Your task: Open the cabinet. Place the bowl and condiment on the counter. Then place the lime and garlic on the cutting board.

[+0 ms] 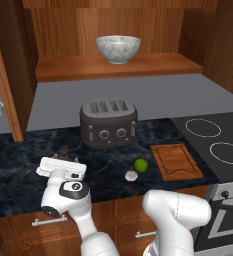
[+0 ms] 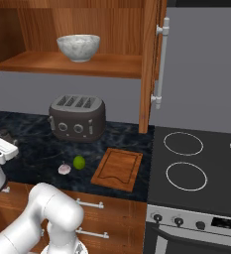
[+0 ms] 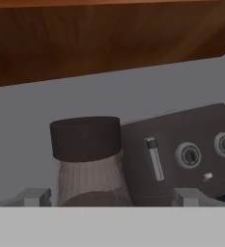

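Claw point(image 3: 109, 195): jaws stand wide apart at the bottom of the hand view, straddling the condiment point(image 3: 87, 159) without pressing it; released. In the left base view the hand sits low at lower left, over the tabletop point(image 1: 18, 165).

Condiment: upright just beyond the fingertips, cap at centre of the hand view, apparently standing on the tabletop beside the toaster point(image 1: 108, 123). Judgement: the condiment is delivered, and this step is closing.

Lime point(image 1: 141, 165) and garlic point(image 1: 131, 175): lower centre of the left base view, close together on the tabletop, just left of the cutting board point(image 1: 175, 161). Neither is on the board.

Bowl point(image 1: 118, 48): top centre, on the shelf of the open cabinet point(image 1: 118, 67). Not yet moved.

Next move, as judged: back the claw off the condiment without tipping it, rise to the shelf, and take the bowl by its rim.
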### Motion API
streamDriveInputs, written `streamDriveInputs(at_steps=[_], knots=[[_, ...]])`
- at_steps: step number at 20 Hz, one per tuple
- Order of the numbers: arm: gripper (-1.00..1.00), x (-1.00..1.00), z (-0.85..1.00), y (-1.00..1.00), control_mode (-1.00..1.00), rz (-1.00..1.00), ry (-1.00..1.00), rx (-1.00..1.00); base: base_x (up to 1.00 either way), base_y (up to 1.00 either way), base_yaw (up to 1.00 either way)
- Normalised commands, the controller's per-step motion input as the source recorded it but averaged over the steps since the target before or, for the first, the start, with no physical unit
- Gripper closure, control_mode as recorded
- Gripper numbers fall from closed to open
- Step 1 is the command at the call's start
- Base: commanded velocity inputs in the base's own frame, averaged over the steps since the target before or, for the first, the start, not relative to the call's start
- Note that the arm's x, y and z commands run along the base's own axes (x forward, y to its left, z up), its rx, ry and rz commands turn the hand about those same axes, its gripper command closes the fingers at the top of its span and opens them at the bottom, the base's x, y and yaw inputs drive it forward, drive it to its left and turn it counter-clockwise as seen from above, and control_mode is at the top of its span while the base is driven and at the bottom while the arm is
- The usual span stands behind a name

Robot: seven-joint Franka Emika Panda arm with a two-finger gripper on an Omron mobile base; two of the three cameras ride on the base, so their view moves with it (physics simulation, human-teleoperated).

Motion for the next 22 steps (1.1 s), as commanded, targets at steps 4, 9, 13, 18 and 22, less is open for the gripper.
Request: streamDriveInputs(at_steps=[4,9,13,18,22], knots=[[-1.00,-0.01,0.00,0.00,-1.00,-0.02,0.00,0.00,0.00,0.00,0.00],[-1.00,-0.10,0.00,0.00,-1.00,-0.02,0.00,0.00,0.00,0.00,0.00],[-1.00,-0.17,0.07,0.00,-1.00,-0.03,-0.01,0.00,0.00,0.00,0.00],[-1.00,-0.02,0.16,0.00,-1.00,0.00,-0.04,0.00,0.00,0.00,0.00],[-1.00,0.00,0.18,0.00,-1.00,0.00,-0.05,0.00,0.00,0.00,0.00]])
